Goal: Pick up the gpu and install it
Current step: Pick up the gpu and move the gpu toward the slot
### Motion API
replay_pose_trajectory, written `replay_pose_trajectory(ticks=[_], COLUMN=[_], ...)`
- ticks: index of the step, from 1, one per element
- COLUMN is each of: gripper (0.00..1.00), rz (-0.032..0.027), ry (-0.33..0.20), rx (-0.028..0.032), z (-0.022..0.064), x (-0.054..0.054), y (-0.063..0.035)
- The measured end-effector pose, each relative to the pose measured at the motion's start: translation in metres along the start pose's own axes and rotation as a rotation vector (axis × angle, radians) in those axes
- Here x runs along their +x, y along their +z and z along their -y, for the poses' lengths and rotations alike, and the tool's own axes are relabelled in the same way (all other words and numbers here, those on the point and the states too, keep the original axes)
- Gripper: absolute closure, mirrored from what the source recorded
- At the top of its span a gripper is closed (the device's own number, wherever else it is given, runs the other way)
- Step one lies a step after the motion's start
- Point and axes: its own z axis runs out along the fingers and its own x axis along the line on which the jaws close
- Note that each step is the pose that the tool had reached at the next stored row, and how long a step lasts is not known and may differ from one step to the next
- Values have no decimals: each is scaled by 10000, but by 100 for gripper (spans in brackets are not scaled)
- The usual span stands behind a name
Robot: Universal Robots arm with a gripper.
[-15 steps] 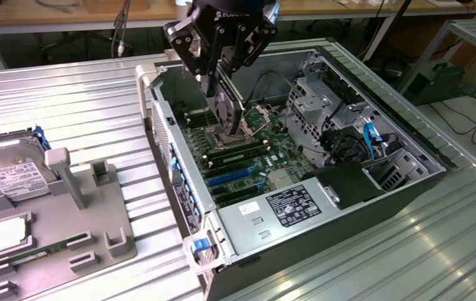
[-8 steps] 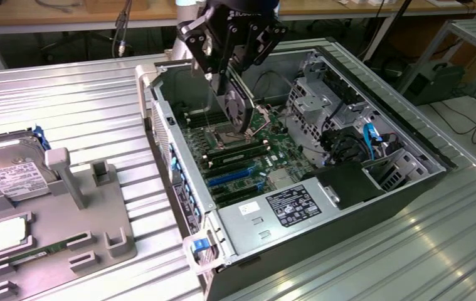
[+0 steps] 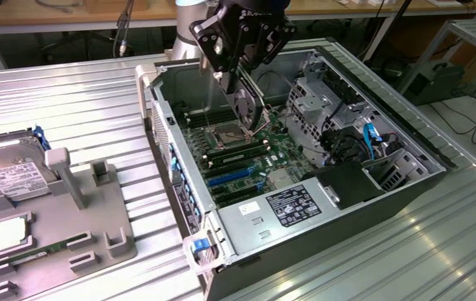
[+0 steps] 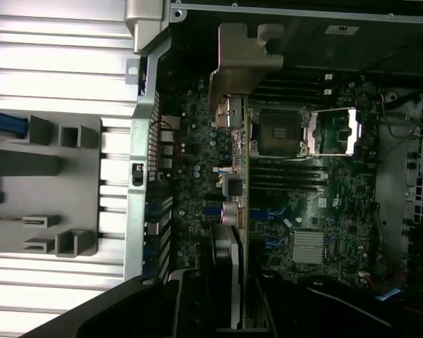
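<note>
My gripper (image 3: 239, 78) is shut on the gpu (image 3: 247, 105), a thin dark card with a round black fan, which hangs on edge over the open computer case (image 3: 158, 119). The card is above the green motherboard (image 3: 259, 157), near the processor socket (image 3: 227, 134) and clear of the blue slots (image 3: 229, 179). In the wrist view the gpu (image 4: 237, 211) appears edge-on, its silver bracket (image 4: 244, 63) pointing toward the case's rear wall, with my gripper (image 4: 233, 306) clamping its near end.
A grey holder tray (image 3: 95, 219) on the slatted table at the exterior view's left carries a silver hard drive (image 3: 7, 174), a processor chip (image 3: 7, 235) and a green memory stick (image 3: 37, 254). Inside the case sit a power supply (image 3: 288, 204), drive cages (image 3: 322, 106) and cables.
</note>
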Motion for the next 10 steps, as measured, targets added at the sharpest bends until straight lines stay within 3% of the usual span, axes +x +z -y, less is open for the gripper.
replay_pose_trajectory(ticks=[10], gripper=[72], rz=[0], ry=[0], rx=[0], z=[8], x=[-151], y=[-1])
